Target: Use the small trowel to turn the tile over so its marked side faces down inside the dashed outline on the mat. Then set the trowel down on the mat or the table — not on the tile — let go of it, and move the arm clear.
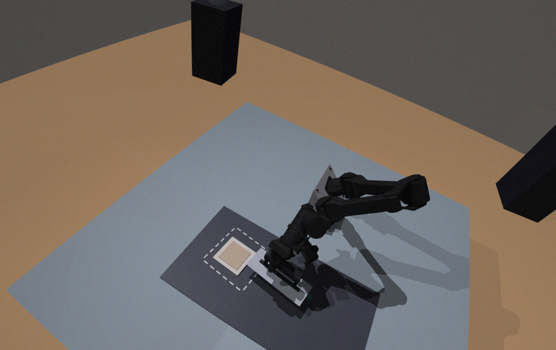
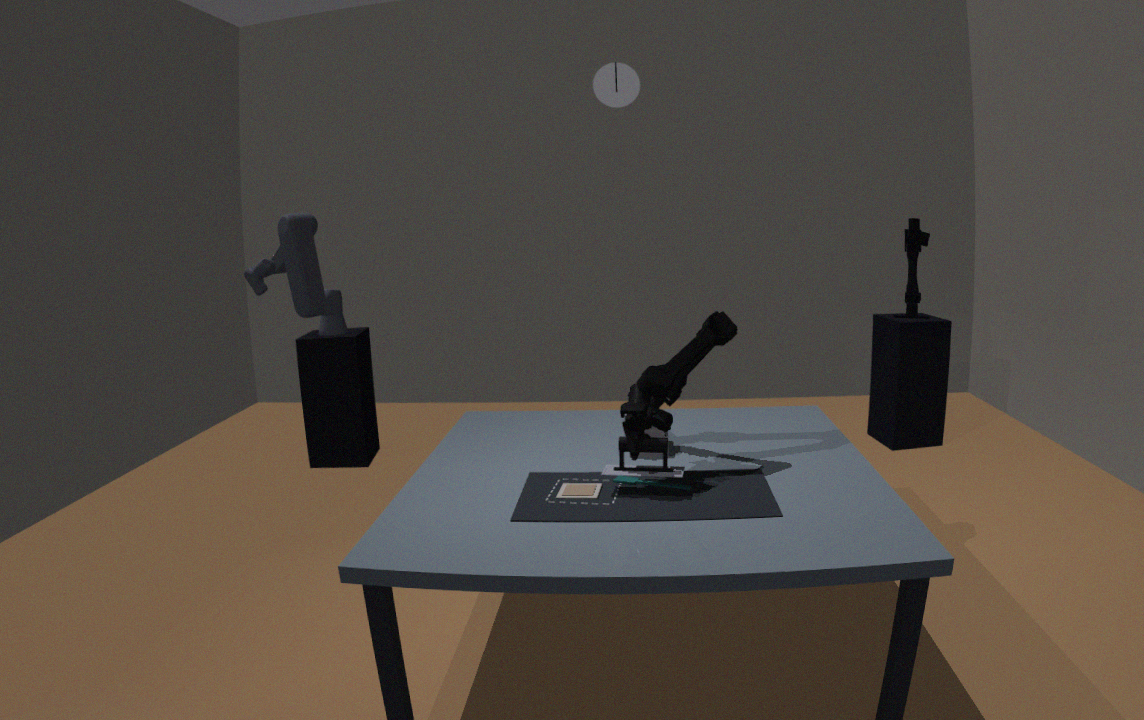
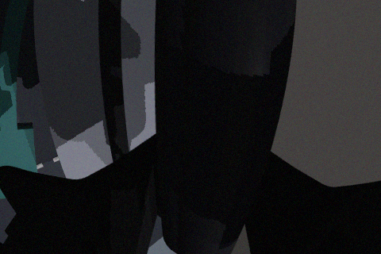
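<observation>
My gripper [image 1: 283, 273] [image 2: 644, 467] is shut on the black handle of the small trowel, a long light grey plate. The trowel [image 1: 255, 258] [image 2: 609, 471] [image 3: 81, 156] is held low over the mat, its shadow beneath it. The tile [image 1: 234, 255] [image 2: 578, 490] lies flat, showing a plain tan face with a pale border; no dark marked square shows. The tile is inside the dashed outline [image 1: 236, 228] on the mat. The trowel's left end is at the tile's right edge; whether they touch I cannot tell. The trowel and arm cover the outline's right side.
A teal tool [image 2: 626, 480] [image 3: 17, 148] lies partly hidden beneath the trowel. The dark mat [image 1: 336, 322] [image 2: 692, 506] lies on the blue-grey table [image 1: 110, 226] [image 2: 469, 546]. Black pedestals [image 1: 215, 43] [image 1: 536, 178] stand beyond the table, off its edges.
</observation>
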`<state>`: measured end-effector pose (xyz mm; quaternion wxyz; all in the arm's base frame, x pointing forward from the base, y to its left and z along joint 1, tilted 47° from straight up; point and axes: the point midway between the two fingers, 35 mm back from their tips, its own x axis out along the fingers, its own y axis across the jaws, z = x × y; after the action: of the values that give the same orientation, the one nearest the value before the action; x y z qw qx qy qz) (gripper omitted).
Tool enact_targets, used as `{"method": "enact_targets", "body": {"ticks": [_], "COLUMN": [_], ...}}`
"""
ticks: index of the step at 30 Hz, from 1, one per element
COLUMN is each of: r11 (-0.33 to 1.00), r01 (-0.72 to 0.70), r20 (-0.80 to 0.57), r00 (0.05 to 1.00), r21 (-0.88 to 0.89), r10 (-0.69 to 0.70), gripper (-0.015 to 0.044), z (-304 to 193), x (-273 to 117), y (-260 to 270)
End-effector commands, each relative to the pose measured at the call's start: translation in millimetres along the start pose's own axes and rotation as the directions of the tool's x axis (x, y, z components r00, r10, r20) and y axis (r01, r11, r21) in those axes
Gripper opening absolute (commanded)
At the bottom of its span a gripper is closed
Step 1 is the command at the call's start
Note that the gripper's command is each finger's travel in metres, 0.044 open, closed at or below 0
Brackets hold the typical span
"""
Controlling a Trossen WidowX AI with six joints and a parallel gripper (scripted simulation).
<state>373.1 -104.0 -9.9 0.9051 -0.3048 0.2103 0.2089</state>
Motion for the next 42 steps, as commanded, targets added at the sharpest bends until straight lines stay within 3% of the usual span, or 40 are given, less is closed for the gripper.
{"method": "enact_targets", "body": {"ticks": [1, 17, 42], "r11": [1.000, 1.000, 1.000], "r01": [0.019, 0.019, 0.019], "r20": [0.002, 0.003, 0.003], "r00": [1.000, 1.000, 1.000], "r21": [-0.011, -0.010, -0.010], "r10": [-0.019, -0.019, -0.019], "gripper": [0.0000, 0.0000, 0.0000], "z": [8.9, 58.5, 59.0], "x": [-3.6, -21.3, -21.5], "y": [-10.9, -27.3, -27.4]}}
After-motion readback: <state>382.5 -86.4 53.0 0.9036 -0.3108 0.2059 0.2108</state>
